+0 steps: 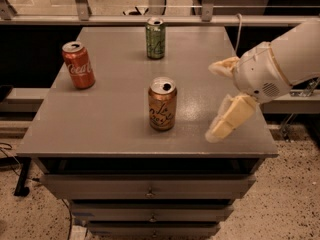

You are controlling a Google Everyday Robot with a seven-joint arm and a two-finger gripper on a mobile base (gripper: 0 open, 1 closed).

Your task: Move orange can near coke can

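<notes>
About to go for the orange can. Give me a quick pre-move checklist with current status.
1. Tan-orange aluminium can upright, standing alone: ok.
2. Gripper open, empty, right of that can: ok.
3. Gripper height matched to the can: cannot tell.
4. Nothing between gripper and tan-orange can: ok.
5. Red Coca-Cola can upright, left rear of grey table: ok.
6. Green can at the back, off the route: ok.

The orange can [162,104] stands on the bench [100,129], well apart from the coke can [78,65]; the end effector [212,101] hovers to its right, fingers [231,120] seemingly spread.
</notes>
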